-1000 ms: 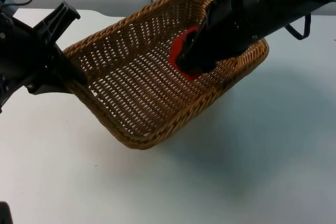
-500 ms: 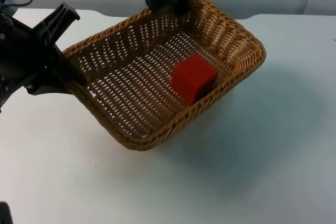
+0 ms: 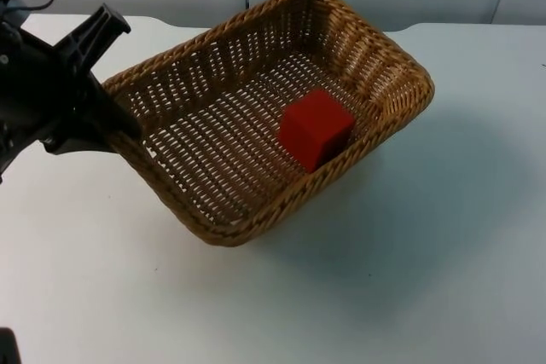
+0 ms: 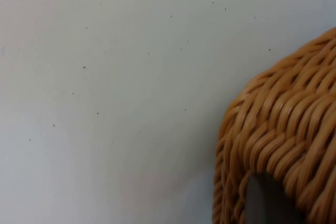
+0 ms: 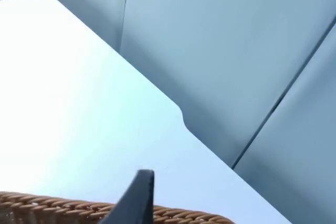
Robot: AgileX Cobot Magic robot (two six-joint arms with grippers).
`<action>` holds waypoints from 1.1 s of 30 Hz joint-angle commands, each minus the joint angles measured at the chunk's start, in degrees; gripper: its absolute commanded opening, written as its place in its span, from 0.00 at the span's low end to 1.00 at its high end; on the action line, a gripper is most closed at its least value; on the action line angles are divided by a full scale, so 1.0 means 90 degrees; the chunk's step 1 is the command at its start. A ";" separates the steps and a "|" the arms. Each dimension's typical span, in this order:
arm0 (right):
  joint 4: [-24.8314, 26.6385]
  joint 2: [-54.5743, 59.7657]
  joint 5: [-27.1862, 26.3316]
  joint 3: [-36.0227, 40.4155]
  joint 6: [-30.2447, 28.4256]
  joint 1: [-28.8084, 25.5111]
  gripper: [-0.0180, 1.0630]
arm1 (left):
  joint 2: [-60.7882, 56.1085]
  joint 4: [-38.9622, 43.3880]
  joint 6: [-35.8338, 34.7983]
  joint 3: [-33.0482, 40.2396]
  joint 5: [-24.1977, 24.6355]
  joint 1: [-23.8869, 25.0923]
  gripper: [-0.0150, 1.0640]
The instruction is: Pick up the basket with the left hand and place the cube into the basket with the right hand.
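Left hand: clamping the woven rim at the basket's near-left corner, so that the basket is hanging tilted above the desk, its shadow falling on the surface beneath.
Basket: wicker, rectangular, tipping down toward its front edge; judged to be carried this way so that the open mouth is facing upward for the cube.
Cube: red, sitting inside the basket on its woven floor, toward the right-hand side, clear of the far corner.
Right hand: in its wrist view one dark fingertip is standing just above the basket's rim; whether the fingers are apart or together cannot be told. It is carrying nothing that can be seen.
Desk: white, running back to the grey partition wall.
Task standing: judged complete, since the cube is lying in the lifted basket.
Top view: showing the cube, the whole basket and the gripping arm together.
Left wrist view: showing the weave of the rim at close range, with speckled desk surface beside it.
Right wrist view: showing the desk's far edge and the wall panels.
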 commanded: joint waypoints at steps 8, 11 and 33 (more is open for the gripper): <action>0.0007 -0.0081 0.0371 -0.0032 0.0025 -0.0023 0.99 | 0.0062 -0.0316 -0.0866 0.0003 0.0134 -0.0179 0.01; 0.0007 -0.0081 0.0371 -0.0032 0.0025 -0.0023 0.99 | 0.0249 -0.0426 -0.0866 0.0003 0.0080 -0.0315 0.01; 0.0007 -0.0081 0.0422 -0.0032 -0.0032 -0.0023 0.99 | 0.1074 -0.0508 -0.0209 0.0003 0.0057 -0.0379 0.24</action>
